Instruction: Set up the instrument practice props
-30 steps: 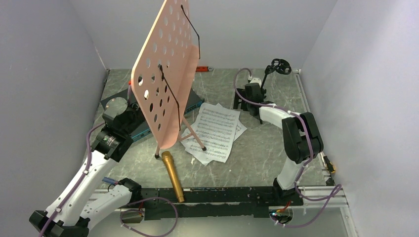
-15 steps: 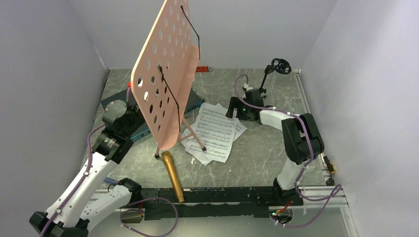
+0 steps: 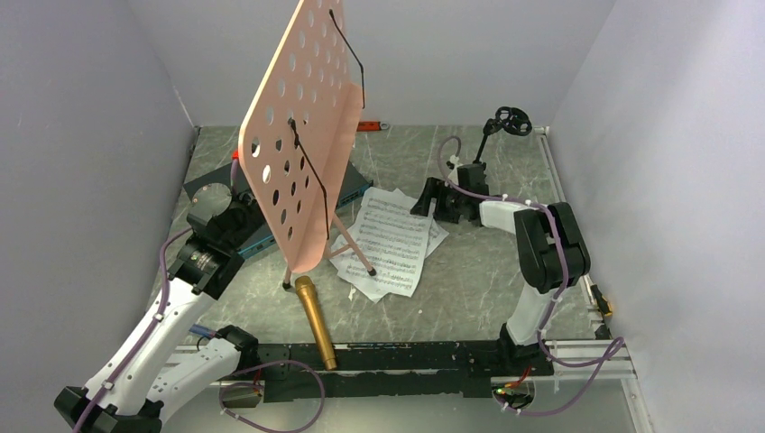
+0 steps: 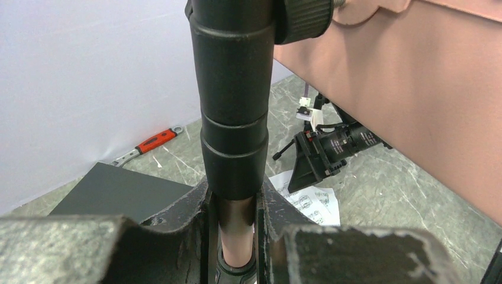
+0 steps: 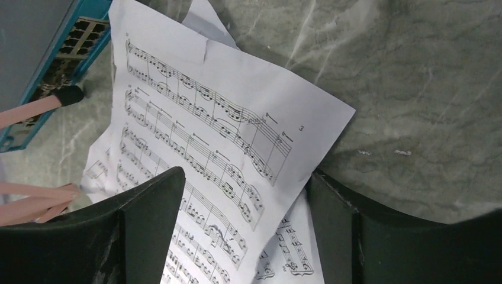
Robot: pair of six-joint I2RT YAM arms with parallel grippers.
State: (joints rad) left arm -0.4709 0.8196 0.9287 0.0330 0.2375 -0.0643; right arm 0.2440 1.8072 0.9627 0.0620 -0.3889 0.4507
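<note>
The pink perforated music stand (image 3: pixel 302 126) stands upright at left-centre, its tripod legs (image 3: pixel 354 253) on the table. My left gripper (image 3: pixel 236 216) is shut on its black pole (image 4: pixel 234 118). Two white sheet-music pages (image 3: pixel 393 236) lie overlapped on the table. My right gripper (image 3: pixel 431 200) is open, low over their far right corner, jaws either side of the page edge (image 5: pixel 260 177). The gold microphone (image 3: pixel 315 320) lies near the front edge. The small black mic stand (image 3: pixel 502 126) stands at the back right.
A dark flat panel with a teal edge (image 3: pixel 225 194) lies behind the music stand. A red-handled tool (image 3: pixel 370 125) lies at the back wall. Grey walls close in on three sides. A black rail (image 3: pixel 406 354) runs along the front.
My right gripper has moved left and down from beside the mic stand to the corner of the sheet-music pages. The left arm and the music stand have held still.
</note>
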